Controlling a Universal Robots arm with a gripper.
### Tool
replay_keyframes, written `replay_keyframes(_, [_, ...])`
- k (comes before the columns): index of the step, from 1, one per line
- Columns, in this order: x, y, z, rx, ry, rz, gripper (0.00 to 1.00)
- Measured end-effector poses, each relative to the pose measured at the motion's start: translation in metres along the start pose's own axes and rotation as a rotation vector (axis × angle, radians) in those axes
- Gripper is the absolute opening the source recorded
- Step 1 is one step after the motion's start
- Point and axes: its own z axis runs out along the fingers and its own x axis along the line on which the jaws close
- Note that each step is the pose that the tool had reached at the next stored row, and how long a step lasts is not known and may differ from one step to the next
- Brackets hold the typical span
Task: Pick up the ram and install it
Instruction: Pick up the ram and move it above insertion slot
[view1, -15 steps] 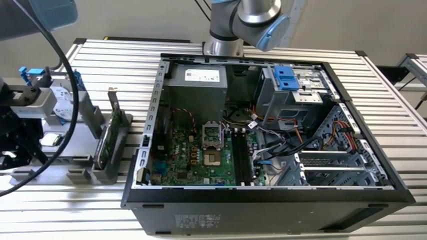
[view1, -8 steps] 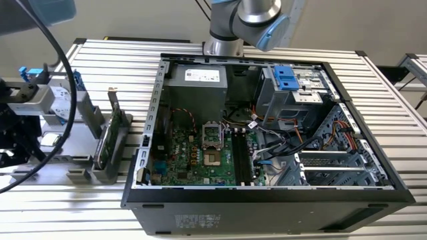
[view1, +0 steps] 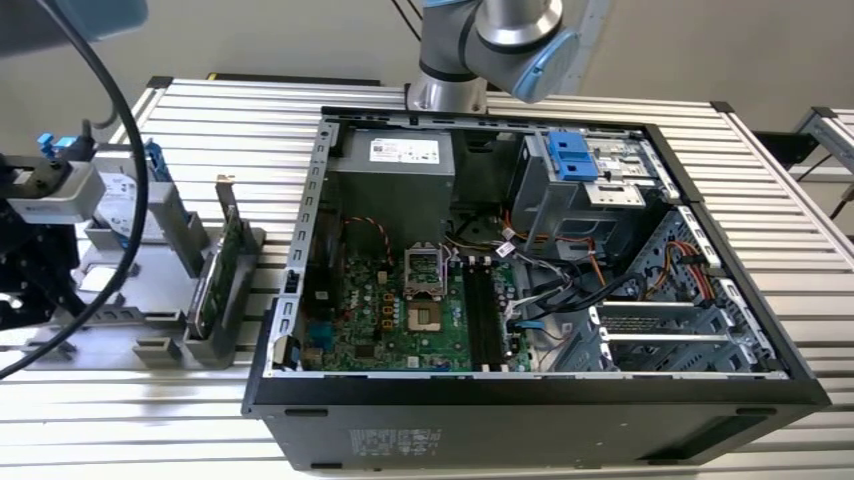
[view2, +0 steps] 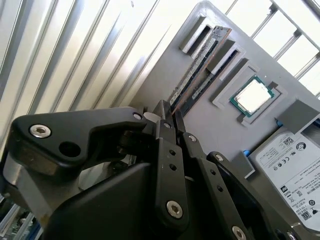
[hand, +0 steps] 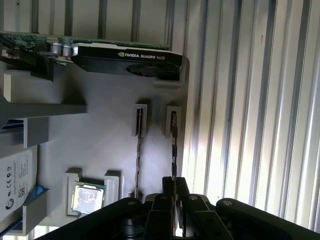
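There was the gripper (hand: 173, 181), a little above the grey holder (hand: 110, 130), its fingers (hand: 167, 189) drawn in tight on either face of the ram (hand: 173, 142). By the look of it they were clamped on the stick, with no gap showing on either side. The ram was held on its long edge above its slot, running straight out ahead of the fingertips, and that was the point of the holder: a thin board kept upright offers both flat faces to a pinch. It had already left the slot. Just beside the gripper, on the side away from the ribbed table (hand: 250, 100), a second stick (hand: 138, 150) stood parallel in its own slot, far enough off for the fingers to clear it. Further out on that side sat the processor (hand: 89, 197) in its pocket, and the hard drive (hand: 15, 180). Ahead of the gripper, beyond the ram's far end, the graphics card (hand: 125, 55) stood on edge. Well away from the gripper the computer case (view1: 534, 385) lay open on its side with the motherboard slots (view1: 483, 310) facing up, so a stick could go straight down into them, I'd judge
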Motion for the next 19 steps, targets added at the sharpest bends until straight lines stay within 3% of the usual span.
replay_keyframes(19, [-0.0002, -0.0001, -0.0109, 0.0001, 0.0000, 0.003, 0.00])
